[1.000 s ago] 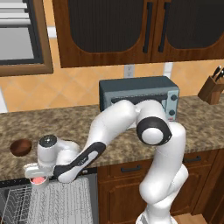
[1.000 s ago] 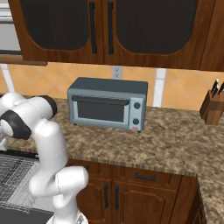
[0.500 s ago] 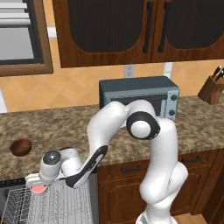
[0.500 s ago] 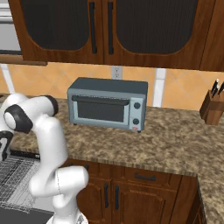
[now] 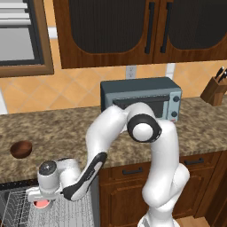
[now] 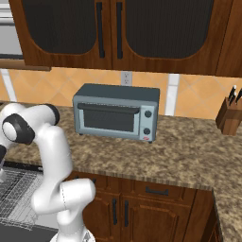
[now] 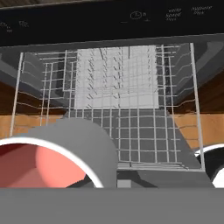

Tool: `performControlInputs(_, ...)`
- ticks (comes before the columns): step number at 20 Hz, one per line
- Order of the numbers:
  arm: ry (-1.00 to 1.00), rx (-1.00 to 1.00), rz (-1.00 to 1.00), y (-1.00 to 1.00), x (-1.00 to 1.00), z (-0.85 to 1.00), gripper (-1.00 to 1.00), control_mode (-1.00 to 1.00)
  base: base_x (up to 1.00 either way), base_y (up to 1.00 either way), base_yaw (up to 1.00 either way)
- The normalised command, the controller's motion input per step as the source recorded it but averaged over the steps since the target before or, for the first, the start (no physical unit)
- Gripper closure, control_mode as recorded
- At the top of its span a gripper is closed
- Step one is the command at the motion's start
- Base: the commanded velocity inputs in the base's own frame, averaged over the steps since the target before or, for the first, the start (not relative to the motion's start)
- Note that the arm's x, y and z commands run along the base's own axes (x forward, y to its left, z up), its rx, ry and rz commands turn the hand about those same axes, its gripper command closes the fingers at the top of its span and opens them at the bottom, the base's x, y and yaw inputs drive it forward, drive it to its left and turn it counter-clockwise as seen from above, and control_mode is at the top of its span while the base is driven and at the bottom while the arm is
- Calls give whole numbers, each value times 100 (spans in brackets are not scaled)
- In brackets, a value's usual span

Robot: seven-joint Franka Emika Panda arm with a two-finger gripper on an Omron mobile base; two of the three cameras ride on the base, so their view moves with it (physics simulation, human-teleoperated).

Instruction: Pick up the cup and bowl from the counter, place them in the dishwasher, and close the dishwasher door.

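Cup [image 5: 41, 203], white with its pink-red inside showing, hangs at the gripper [image 5: 42, 201], whose jaws are clenched on its wall, just above the white wire rack [image 7: 116, 109] of the open dishwasher [image 5: 26, 210]. Over the last second the arm has lowered the cup a little further toward the rack, already beneath it. From the hand view the rim [image 7: 52, 151] sits low and close, grid beneath. That puts the first placement nearly within reach. Bowl [image 5: 21, 149] waits on the counter, well apart, untouched.
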Motion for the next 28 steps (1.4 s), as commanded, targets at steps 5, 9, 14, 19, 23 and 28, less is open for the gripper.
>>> performControlInputs(5,39,-33,-15,49,21,40,100,-100,0,0,0)
performControlInputs(9,17,-28,-11,55,17,10,100,-100,0,0,0)
performControlInputs(14,0,-3,0,1,0,-35,100,-100,0,0,0)
performControlInputs(19,0,-5,0,3,4,-49,100,-100,0,0,0)
performControlInputs(23,0,0,0,0,24,-69,100,-100,0,0,0)
performControlInputs(28,-4,0,0,2,6,-78,100,-100,0,0,0)
